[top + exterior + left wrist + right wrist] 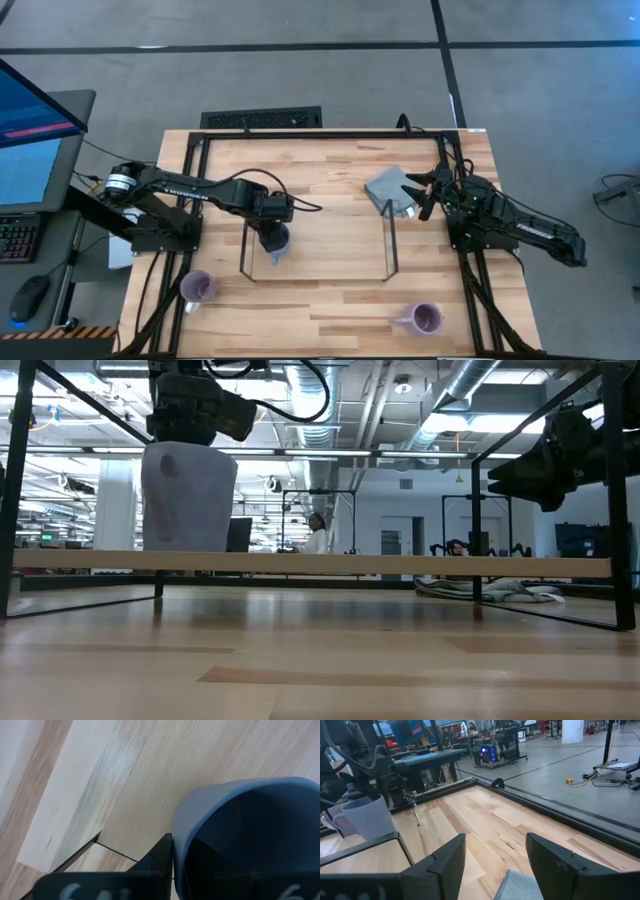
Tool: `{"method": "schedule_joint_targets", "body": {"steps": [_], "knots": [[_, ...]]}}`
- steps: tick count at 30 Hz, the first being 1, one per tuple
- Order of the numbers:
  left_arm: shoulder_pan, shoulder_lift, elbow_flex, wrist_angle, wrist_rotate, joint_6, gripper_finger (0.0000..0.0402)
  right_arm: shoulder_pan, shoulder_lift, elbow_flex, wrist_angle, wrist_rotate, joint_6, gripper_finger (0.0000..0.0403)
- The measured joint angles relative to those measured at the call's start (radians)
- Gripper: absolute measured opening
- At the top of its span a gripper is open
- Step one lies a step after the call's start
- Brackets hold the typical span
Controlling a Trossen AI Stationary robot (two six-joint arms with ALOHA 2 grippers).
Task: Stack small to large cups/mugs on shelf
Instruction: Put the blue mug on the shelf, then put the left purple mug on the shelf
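My left gripper is shut on the blue-grey mug at the left end of the shelf, whose light wood board spans two black wire end frames. Two lavender mugs stand upright on the table near its front edge, one at the left and one at the right. My right gripper is open and empty over the folded grey cloth at the table's far right. My left gripper holds the blue-grey mug by its rim from above, pointing down. One finger lies against the outside of the wall; the other is lost in the mug's dark inside. The mug is upright, its base at the board's top; whether it rests there I cannot tell.
The shelf's wire end frames stand upright on either side of the board. A black metal frame runs round the table. The cloth lies just below my right fingers. Bare wood lies between the two lavender mugs.
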Motion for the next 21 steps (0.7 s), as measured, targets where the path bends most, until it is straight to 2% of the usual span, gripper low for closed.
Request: {"method": "schedule_joint_targets", "body": {"steps": [6,16,21], "knots": [[0.000,0.000,0.001,0.020,0.012,0.007,0.0052,0.000,0.000,0.000,0.000,0.000,0.000,0.0230],[0.000,-0.003,0.004,0.027,0.019,0.005,0.0153,0.000,0.000,0.000,0.000,0.000,0.000,0.0230],[-0.001,0.000,0.038,0.011,0.012,0.024,0.0166,0.000,0.000,0.000,0.000,0.000,0.000,0.0230]]}}
